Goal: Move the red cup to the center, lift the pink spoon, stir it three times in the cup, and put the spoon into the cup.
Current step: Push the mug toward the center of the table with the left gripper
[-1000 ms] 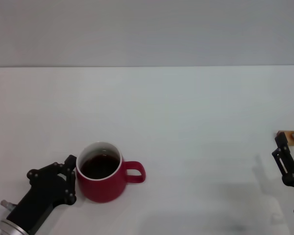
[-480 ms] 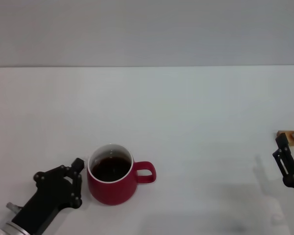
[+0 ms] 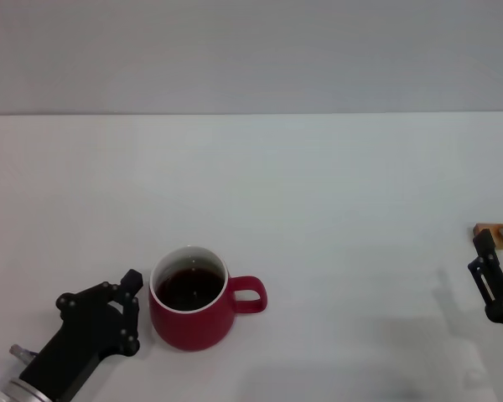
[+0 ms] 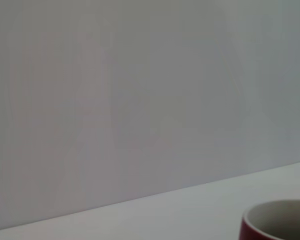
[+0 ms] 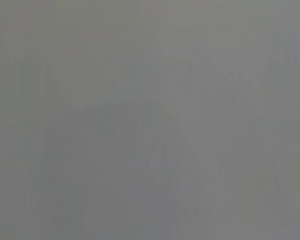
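The white table fills the head view, and on its near left part stands the red cup, upright, dark liquid inside, loop handle pointing toward the robot's right. Against a second ago the cup sits farther right and slightly nearer; against half a second ago it has not shifted. The left gripper lies low just left of the cup, fingertips at or very near its wall; they are shut, but whether they touch it cannot be told, and it has followed the cup rightward, then stopped. The right gripper is at the table's right edge, unchanged, beside a small brown-edged object; its opening cannot be told. The left wrist view adds only the cup's rim against a grey wall; the right wrist view shows plain grey
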